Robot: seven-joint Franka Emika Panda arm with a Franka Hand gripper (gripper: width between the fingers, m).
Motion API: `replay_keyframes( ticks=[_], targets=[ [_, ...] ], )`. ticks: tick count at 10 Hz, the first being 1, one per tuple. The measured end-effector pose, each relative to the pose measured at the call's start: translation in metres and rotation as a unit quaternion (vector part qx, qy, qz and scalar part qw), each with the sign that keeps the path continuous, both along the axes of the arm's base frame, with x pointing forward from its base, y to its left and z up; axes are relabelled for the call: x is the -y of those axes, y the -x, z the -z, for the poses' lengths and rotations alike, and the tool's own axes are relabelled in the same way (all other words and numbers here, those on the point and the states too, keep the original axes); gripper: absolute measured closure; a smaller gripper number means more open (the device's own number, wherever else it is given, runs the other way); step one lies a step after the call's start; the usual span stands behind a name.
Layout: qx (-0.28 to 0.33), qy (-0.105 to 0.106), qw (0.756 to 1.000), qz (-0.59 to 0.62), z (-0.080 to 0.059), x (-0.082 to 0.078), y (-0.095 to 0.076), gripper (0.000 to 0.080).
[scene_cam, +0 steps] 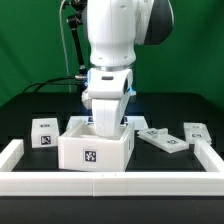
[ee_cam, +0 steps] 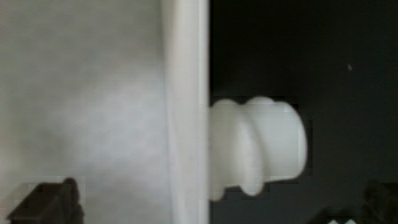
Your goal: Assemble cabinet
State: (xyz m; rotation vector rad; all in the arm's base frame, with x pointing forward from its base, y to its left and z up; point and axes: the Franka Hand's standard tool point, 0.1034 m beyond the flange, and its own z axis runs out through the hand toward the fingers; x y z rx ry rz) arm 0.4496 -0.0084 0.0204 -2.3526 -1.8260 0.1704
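Observation:
The cabinet box [scene_cam: 93, 150] is a large white open box with a tag on its front, standing at the table's middle. My gripper [scene_cam: 108, 122] reaches down at the box's far wall, and its fingertips are partly hidden behind the box. In the wrist view the gripper [ee_cam: 214, 206] is open. One dark fingertip [ee_cam: 54, 204] is over the white box wall [ee_cam: 107, 110], the other over the black table. The wall's edge runs between the two, touched by neither. A ribbed round white lug [ee_cam: 260, 145] sticks out from that wall.
A small tagged white block [scene_cam: 43, 132] lies at the exterior view's left of the box. Two tagged white panels [scene_cam: 160, 139] [scene_cam: 196, 132] lie at its right. Plain white border rails run along the left [scene_cam: 10, 156], front [scene_cam: 110, 184] and right [scene_cam: 211, 160].

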Motion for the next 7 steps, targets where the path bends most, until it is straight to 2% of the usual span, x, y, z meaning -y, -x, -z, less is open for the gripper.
replay_keyframes(
  ticks=[1, 2, 3, 4, 5, 6, 7],
  targets=[
    [0.000, 0.000, 1.000, 0.000, 0.0001, 0.0002, 0.0001, 0.0223],
    [0.000, 0.000, 1.000, 0.000, 0.0001, 0.0004, 0.0002, 0.0223],
    [0.000, 0.000, 1.000, 0.000, 0.0001, 0.0004, 0.0002, 0.0418],
    [0.000, 0.000, 1.000, 0.000, 0.0001, 0.0005, 0.0002, 0.0555],
    [0.000, 0.000, 1.000, 0.000, 0.0001, 0.0006, 0.0002, 0.0555],
    [0.000, 0.000, 1.000, 0.000, 0.0000, 0.0006, 0.0000, 0.0691],
    [0.007, 0.001, 1.000, 0.000, -0.0011, 0.0009, -0.0030, 0.0744]
  ],
)
